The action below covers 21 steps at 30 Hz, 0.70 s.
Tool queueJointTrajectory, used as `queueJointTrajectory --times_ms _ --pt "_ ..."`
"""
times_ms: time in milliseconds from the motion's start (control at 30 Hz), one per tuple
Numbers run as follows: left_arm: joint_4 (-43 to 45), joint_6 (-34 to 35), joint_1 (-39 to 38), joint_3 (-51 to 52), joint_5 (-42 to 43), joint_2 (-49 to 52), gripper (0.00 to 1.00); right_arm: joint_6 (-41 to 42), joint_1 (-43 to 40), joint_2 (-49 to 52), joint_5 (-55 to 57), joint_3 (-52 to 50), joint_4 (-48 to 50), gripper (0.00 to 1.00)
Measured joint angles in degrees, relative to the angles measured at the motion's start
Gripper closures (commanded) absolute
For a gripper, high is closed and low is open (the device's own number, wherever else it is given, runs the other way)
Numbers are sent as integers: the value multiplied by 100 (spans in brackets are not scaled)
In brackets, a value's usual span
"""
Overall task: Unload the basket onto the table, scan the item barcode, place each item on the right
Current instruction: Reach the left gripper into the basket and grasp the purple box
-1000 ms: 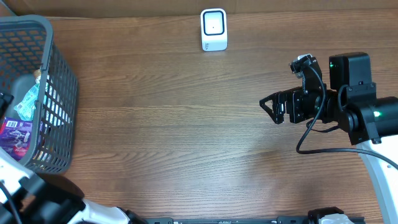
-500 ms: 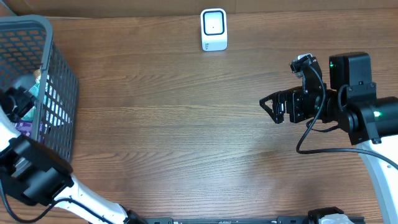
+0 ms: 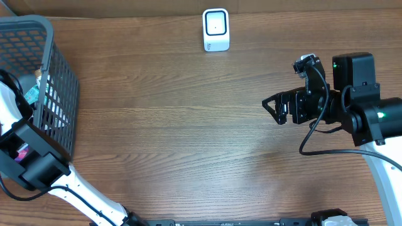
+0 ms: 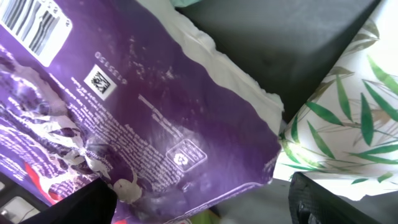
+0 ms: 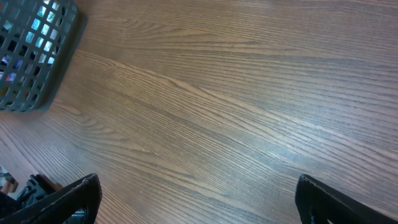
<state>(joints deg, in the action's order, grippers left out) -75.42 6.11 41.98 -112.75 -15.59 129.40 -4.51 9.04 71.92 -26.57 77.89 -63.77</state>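
I judged the job barely begun, with nothing scanned. The glossy purple foil snack packet (image 4: 155,112) lay inside the grey plastic mesh basket (image 3: 59,94) at the table's (image 3: 176,138) 9 o'clock edge. It rested on other goods, with a white leaf-printed pack (image 4: 348,124) just beside it at 3 o'clock in the left wrist view.

My left fingers (image 4: 93,202) stood wide, one on each side of the packet's near edge. The one at 5 o'clock was plainly clear of the foil, so I had no grip on it. My right fingers (image 5: 68,199) were wide too and held nothing, hanging over bare wood at the table's 3 o'clock side.

What was left: close on the packet, lift it out, carry it to the small white box scanner (image 3: 215,29) at 12 o'clock, and show it the code.

The packet lay printed back up. Its white crimped seal faced about 2 o'clock in the wrist view, so I took its long axis to run from 8 to 2 o'clock. I couldn't be sure, since it ran off the frame. The striped barcode (image 4: 34,25) faced upward at the frame's 10 o'clock corner, partly cut off.
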Motion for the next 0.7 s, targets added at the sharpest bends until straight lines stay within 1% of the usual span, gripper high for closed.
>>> queueJointTrajectory --times_ms 33,67,100,133,200,233,300,333,367,400,600,700 --pt "33 -11 0 0 -35 0 34 0 0 4 0 0 -2 0" --pt "52 11 0 0 -52 0 47 2 0 17 -2 0 4 0" --pt "61 -22 0 0 -81 0 52 0 0 31 -2 0 2 0" --pt "66 -24 0 0 -120 0 54 0 0 55 -2 0 2 0" --pt "85 4 0 0 -151 0 50 2 0 140 -2 0 4 0" --pt "85 15 0 0 -160 0 43 4 0 208 0 0 4 0" --pt "87 61 0 0 -153 0 43 0 0 304 -2 0 0 0" --pt "94 72 0 0 -153 0 52 0 0 337 -2 0 0 0" --pt "111 76 0 0 -146 0 80 0 0 372 -2 0 -4 0" --pt "111 114 0 0 -131 0 96 0 0 391 -2 0 -4 0" --pt "92 85 4 0 -50 0 96 2 0 417 -2 0 -4 0" --pt "-125 72 7 -107 26 0 96 0 0 417 -2 0 22 0"
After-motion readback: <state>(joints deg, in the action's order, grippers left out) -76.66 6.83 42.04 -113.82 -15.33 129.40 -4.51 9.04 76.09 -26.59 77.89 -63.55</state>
